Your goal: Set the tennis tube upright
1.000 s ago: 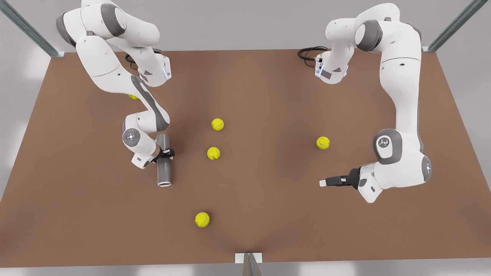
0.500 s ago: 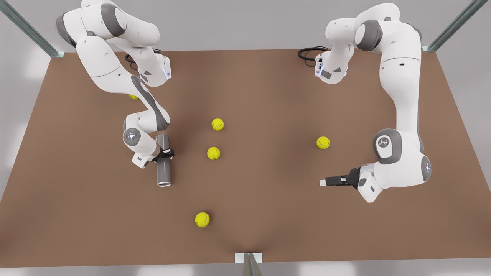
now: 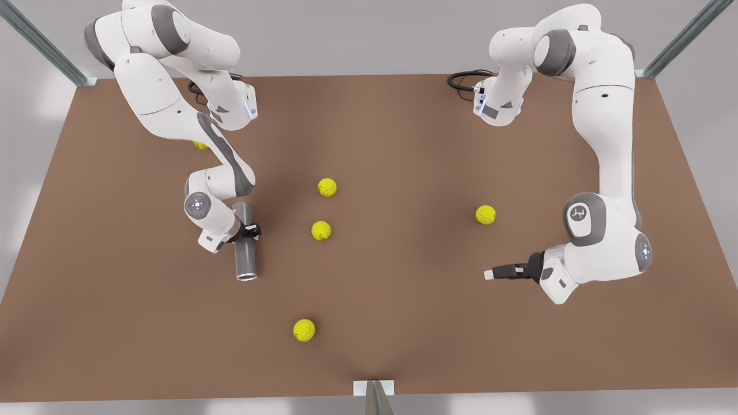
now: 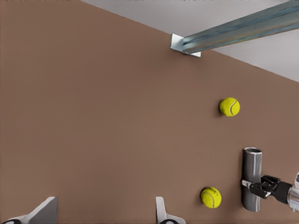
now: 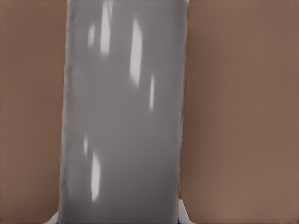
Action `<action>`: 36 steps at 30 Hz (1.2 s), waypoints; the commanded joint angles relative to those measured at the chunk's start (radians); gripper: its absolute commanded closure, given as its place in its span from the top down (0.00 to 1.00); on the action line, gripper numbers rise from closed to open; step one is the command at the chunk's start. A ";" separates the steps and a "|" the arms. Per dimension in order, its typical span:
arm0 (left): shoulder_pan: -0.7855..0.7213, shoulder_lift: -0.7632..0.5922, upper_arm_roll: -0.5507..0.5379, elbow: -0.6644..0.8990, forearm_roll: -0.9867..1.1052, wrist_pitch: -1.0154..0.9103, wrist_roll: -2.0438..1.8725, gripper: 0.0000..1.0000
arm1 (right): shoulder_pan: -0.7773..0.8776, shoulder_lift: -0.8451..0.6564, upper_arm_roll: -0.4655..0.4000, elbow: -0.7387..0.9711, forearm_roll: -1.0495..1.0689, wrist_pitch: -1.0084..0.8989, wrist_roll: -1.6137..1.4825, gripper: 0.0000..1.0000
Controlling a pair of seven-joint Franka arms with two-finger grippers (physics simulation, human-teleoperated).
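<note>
The tennis tube [image 3: 247, 259] is a dark grey cylinder lying flat on the brown table [image 3: 403, 144] at the front view's left, its lighter rimmed end toward the near edge. My right gripper [image 3: 247, 231] is shut on the tennis tube around its middle. In the right wrist view the tennis tube [image 5: 124, 116] is seen close up, with a fingertip at each side. My left gripper [image 3: 489, 275] hovers open at the front view's right, far from the tube, and that arm waits. The left wrist view shows its spread fingertips [image 4: 161, 210] and, farther off, the tennis tube [image 4: 252, 163].
Several yellow tennis balls lie loose: two [image 3: 327, 187] [image 3: 321, 230] just to the tube's right in the front view, one [image 3: 304, 330] nearer the front edge, one [image 3: 485, 215] by the left gripper. A metal bracket [image 3: 373, 392] sits at the front edge.
My left gripper has drawn back slightly toward the front view's right. The right gripper and the tube have barely shifted.
</note>
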 commanded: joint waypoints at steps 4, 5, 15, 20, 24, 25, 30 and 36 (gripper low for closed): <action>0.000 0.000 0.000 0.000 0.008 0.000 0.000 1.00 | -0.008 -0.029 0.000 0.000 -0.003 -0.011 -0.001 0.78; -0.003 0.000 0.000 0.000 0.009 0.000 -0.002 1.00 | -0.008 -0.043 0.000 0.000 -0.003 -0.020 -0.001 0.78; -0.002 0.000 0.001 -0.002 0.009 0.000 0.000 1.00 | 0.002 -0.126 0.115 0.051 -0.002 -0.111 -0.020 0.78; 0.002 0.000 0.001 -0.002 0.011 0.000 0.000 1.00 | 0.173 -0.111 0.121 0.248 0.001 -0.281 -0.001 0.78; 0.003 0.001 0.001 -0.002 0.011 0.000 0.000 1.00 | 0.294 -0.072 0.121 0.368 -0.002 -0.336 -0.014 0.78; 0.003 0.003 0.000 -0.002 0.011 0.000 0.000 1.00 | 0.330 -0.051 0.121 0.414 -0.003 -0.339 -0.017 0.78; 0.006 0.005 0.000 -0.002 0.009 0.000 0.000 1.00 | 0.486 0.119 0.061 0.630 -0.003 -0.345 -0.244 0.78; 0.009 0.008 0.000 -0.002 0.009 -0.005 0.006 1.00 | 0.548 0.185 0.049 0.704 -0.002 -0.261 -0.541 0.78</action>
